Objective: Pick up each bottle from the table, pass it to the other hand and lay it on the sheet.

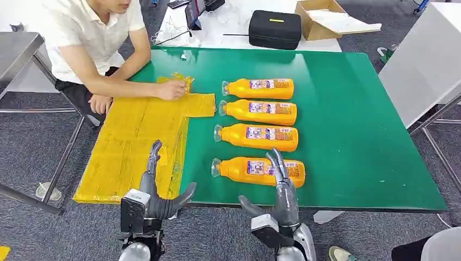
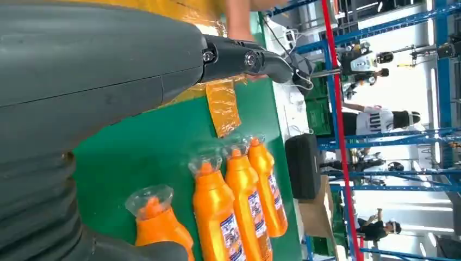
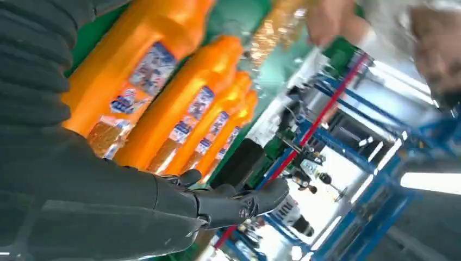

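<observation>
The right hand [image 1: 282,187], fingers wide and holding nothing, seems to hang over the nearest orange plastic bottle [image 1: 247,169]. The left hand [image 1: 157,187] is wide too, over the yellow plastic sheet [image 1: 130,141].

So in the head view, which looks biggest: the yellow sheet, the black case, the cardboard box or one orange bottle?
Largest to smallest, as they look:
1. Yellow sheet
2. Orange bottle, black case and cardboard box: they look alike; the box is cut off, and case and box lie farther from the camera, so unranked.

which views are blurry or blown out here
Head view: sharp and evenly lit, soft sheen on the green table. Left wrist view: bottles fairly sharp, bright background washed out. Right wrist view: soft with motion blur, the person's hand smeared, background lights overexposed.
</observation>
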